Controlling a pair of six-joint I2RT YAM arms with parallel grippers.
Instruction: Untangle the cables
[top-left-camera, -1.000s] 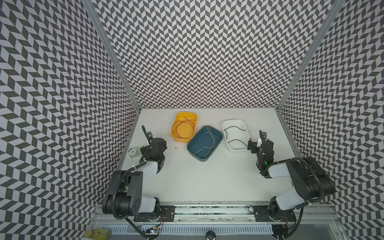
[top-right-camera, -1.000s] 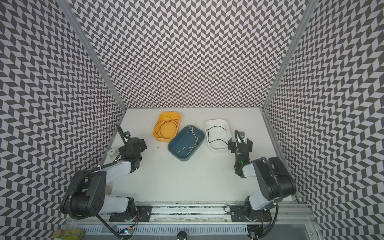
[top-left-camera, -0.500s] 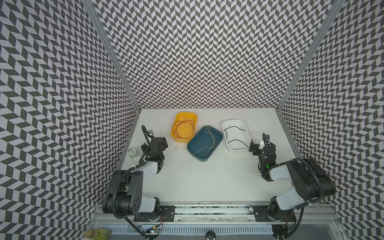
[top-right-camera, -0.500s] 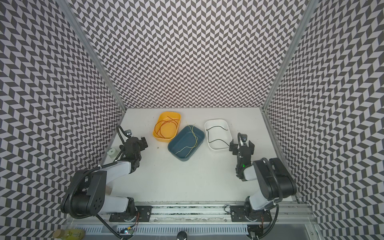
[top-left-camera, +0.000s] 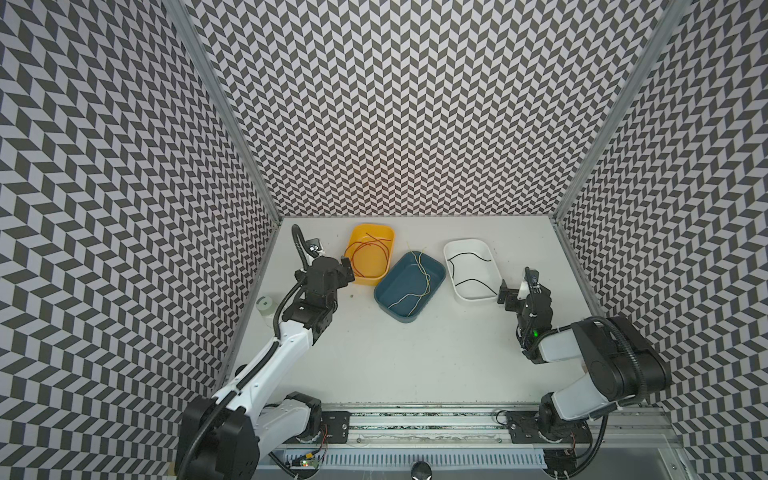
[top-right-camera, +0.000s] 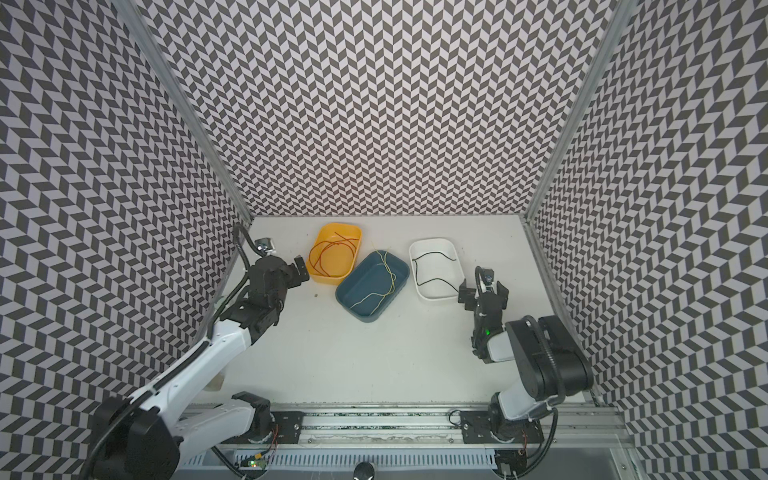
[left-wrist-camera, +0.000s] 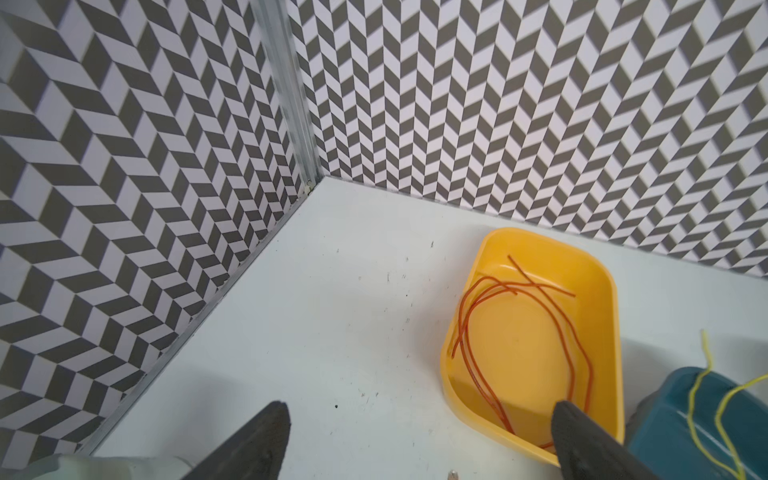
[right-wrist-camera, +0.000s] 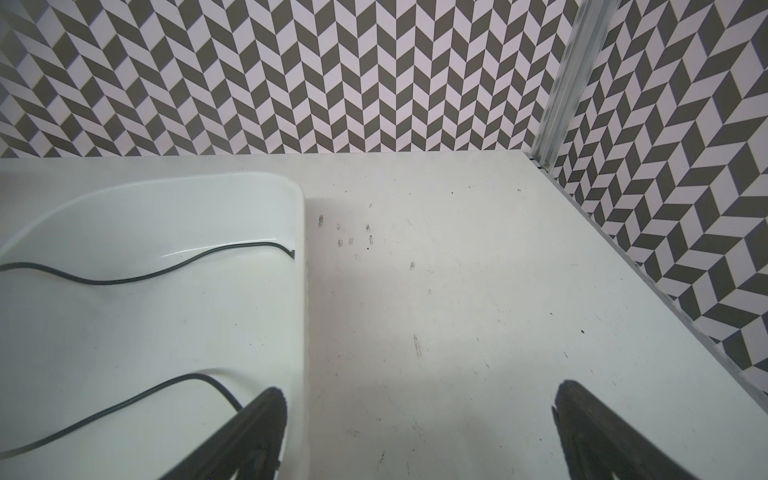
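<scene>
Front rail (top-left-camera: 419, 420): both arm bases are bolted here, nearest the camera.
Tabletop (top-left-camera: 415, 365): white and scuffed.
Right gripper (top-left-camera: 523, 287): jaws spread wide, nothing between them. It sits low, just beside the white tray's near right corner. In its wrist view (right-wrist-camera: 419, 388) one finger overlaps the tray rim.
Left gripper (top-left-camera: 347, 271): jaws likewise released and empty, just beside the yellow tray's near left side. Wrist view (left-wrist-camera: 419, 406) agrees.
Blue tray (top-left-camera: 400, 319): middle of the row, set at an angle, holding yellow and pale cables (top-left-camera: 427, 279).
White tray (top-left-camera: 473, 297): on the right, with one black cable (right-wrist-camera: 232, 248) lying curved inside.
Yellow tray (top-left-camera: 371, 227): farthest back and to the left, with red-orange cables (left-wrist-camera: 536, 286) looped loosely inside.
Walls (top-left-camera: 415, 104): grey-and-white chevron pattern on three sides.
</scene>
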